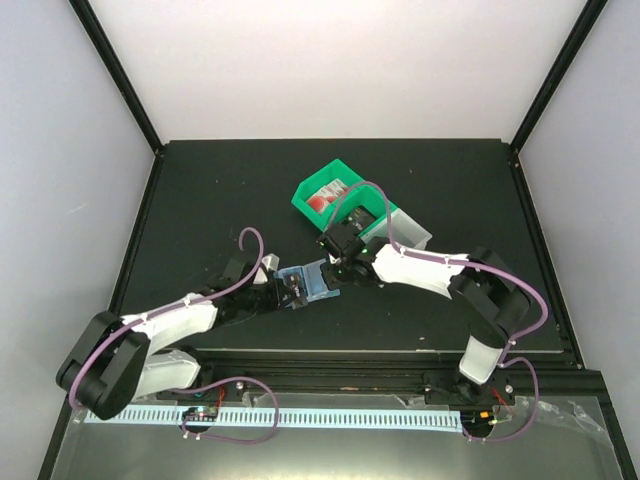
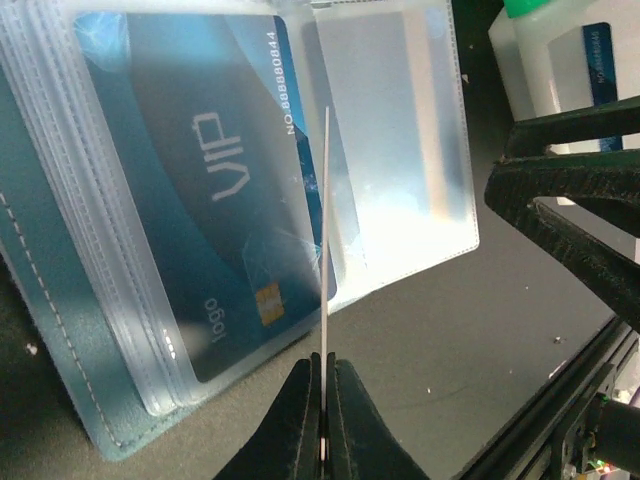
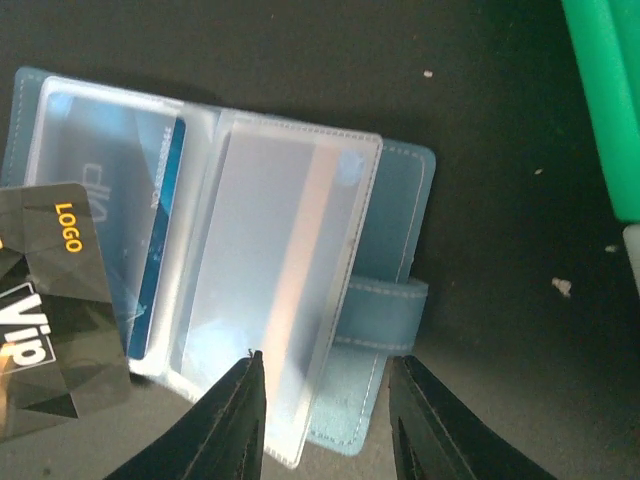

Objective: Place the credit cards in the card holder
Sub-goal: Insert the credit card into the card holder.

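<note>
The teal card holder (image 1: 312, 282) lies open mid-table, its clear sleeves (image 3: 280, 260) spread. A blue VIP card (image 2: 200, 180) sits in a left-hand sleeve. My left gripper (image 2: 326, 365) is shut on a thin card seen edge-on (image 2: 326, 220); the right wrist view shows it as a dark card with "LOGO" and "Vip" (image 3: 50, 320) over the holder's left corner. My right gripper (image 3: 325, 365) is open, its fingers either side of the loose sleeve edge and closing tab (image 3: 385, 315), gripping nothing. Both grippers (image 1: 287, 290) (image 1: 333, 272) meet at the holder.
A green bin (image 1: 310, 195) with a red-and-white card (image 1: 325, 195) stands behind the holder. Beside it is a white bin (image 1: 410, 230) holding a blue card (image 2: 597, 55). The green bin's wall (image 3: 605, 90) is close on the right gripper's right.
</note>
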Controlling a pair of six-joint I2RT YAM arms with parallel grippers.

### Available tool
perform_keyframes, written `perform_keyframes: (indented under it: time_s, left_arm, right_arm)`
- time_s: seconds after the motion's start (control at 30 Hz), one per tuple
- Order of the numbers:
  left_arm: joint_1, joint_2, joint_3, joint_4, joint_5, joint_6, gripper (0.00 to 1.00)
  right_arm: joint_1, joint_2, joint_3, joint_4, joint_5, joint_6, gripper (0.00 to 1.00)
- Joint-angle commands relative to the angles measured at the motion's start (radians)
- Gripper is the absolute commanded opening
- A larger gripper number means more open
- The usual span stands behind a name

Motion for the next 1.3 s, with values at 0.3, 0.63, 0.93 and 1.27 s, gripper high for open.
perform_keyframes:
  time_s: [0.3,0.63,0.93,1.27]
  left_arm:
    - [0.026,0.088,0.06,0.139,0.043,-0.005,0.02]
    - [0.054,0.184,0.069,0.217,0.101,-0.072,0.02]
    - [0.056,0.259,0.073,0.242,0.114,-0.068,0.02]
    - [0.055,0.28,0.049,0.236,0.107,-0.121,0.02]
  right_arm:
    - [0.006,0.096,0.03,-0.066,0.06,0.02,0.33]
    - [0.006,0.124,0.009,-0.065,0.059,0.052,0.3]
    - [0.007,0.126,0.001,-0.053,0.048,0.06,0.28]
    - [0.006,0.127,-0.005,-0.052,0.048,0.078,0.28]
